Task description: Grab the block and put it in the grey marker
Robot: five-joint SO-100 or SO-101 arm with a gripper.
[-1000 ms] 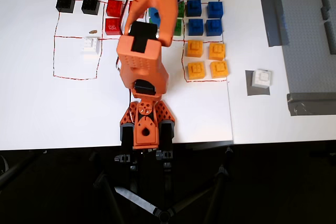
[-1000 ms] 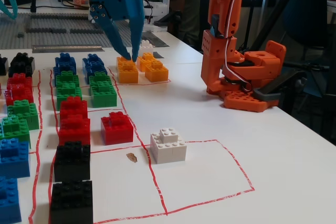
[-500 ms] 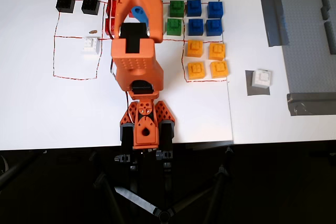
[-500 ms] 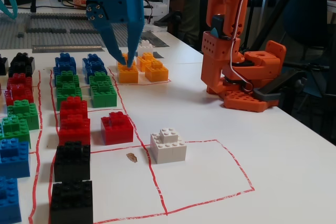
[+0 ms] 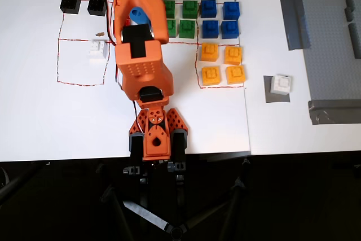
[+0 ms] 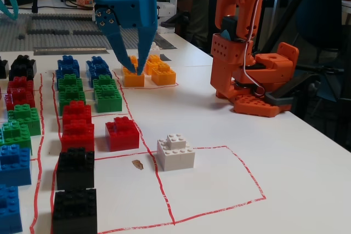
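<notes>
In the overhead view, one block (image 5: 281, 84) sits on the grey marker (image 5: 268, 95) at the right of the desk (image 5: 67, 122), just left of the studded baseplate (image 5: 333, 43). A second block (image 5: 98, 48) lies at the left, inside a drawn outline (image 5: 82, 61), left of the arm (image 5: 141, 55). In the fixed view, the pincer (image 6: 134, 69) hangs above the rows of blocks (image 6: 88, 97), behind that second block (image 6: 175, 152).

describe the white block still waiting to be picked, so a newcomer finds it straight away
In the overhead view, find the red-outlined box drawn on the white table left of the orange arm. The white block sits in its upper right corner, alone there. The other white block lies far right on the grey marker; all nearer blocks are coloured or black.
</notes>
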